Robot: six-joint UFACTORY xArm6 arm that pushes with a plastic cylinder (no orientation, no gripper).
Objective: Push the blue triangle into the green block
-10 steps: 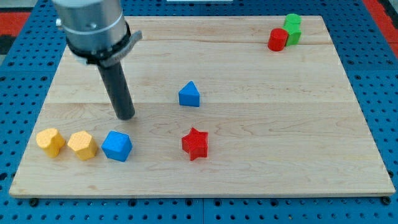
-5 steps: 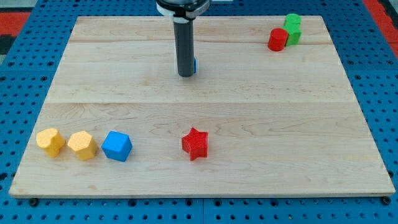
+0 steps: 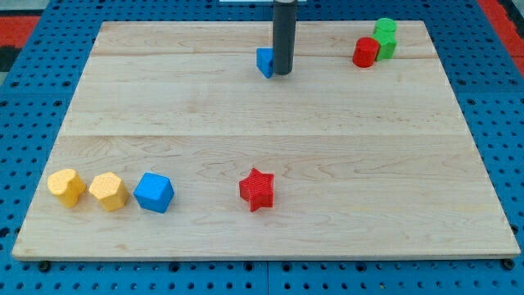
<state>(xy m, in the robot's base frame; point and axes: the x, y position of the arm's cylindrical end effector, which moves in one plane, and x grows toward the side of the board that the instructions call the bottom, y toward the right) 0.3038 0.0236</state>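
The blue triangle (image 3: 264,61) lies near the view's top centre, mostly in view to the left of my rod; only its right part is hidden. My tip (image 3: 282,73) rests on the board right against the triangle's right side. The green block (image 3: 385,36) sits at the view's top right, far to the right of the tip and triangle. A red cylinder (image 3: 365,52) touches the green block on its lower left side.
A red star (image 3: 257,189) lies at the lower centre. A blue cube-like block (image 3: 154,192) and two yellow blocks (image 3: 108,191) (image 3: 66,187) line up at the lower left. The wooden board (image 3: 262,238) ends in edges on all sides.
My rod has swept from the left toward the view's top right. The blue triangle has moved up the board with it, from the centre to near the top edge.
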